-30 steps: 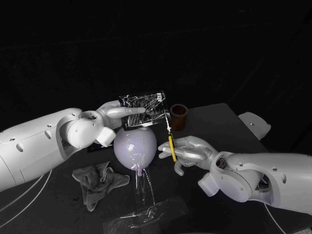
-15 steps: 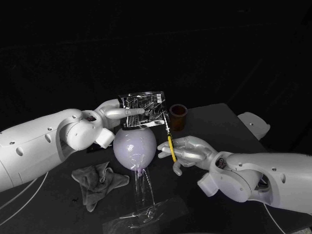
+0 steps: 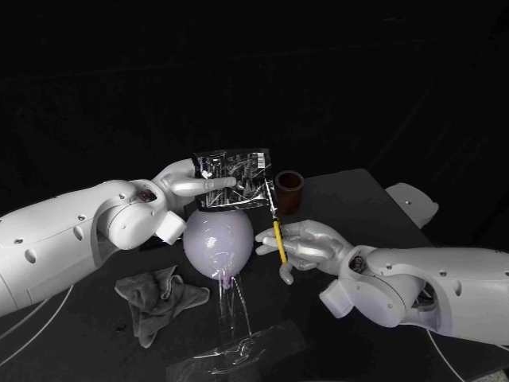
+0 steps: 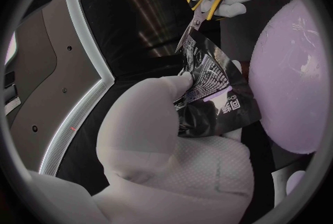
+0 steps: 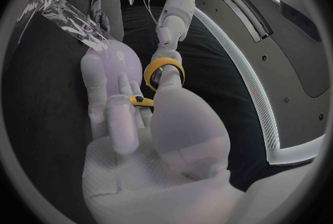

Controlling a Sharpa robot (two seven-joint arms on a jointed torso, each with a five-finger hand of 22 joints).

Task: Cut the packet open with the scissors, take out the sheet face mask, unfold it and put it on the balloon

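Your left hand (image 3: pixel 188 181) is pinching a shiny black-and-silver foil packet (image 3: pixel 238 179) upright, just above the pale lilac balloon (image 3: pixel 218 239) at the middle of the table. To its right, your right hand (image 3: pixel 309 245) is gripping yellow-handled steel scissors (image 3: pixel 280 239), with the blades pointing up and meeting the packet's right edge. You are working at the cutting step, and the packet looks unopened. Next, the blades probably need closing along the packet's right edge, clear of the balloon beneath.
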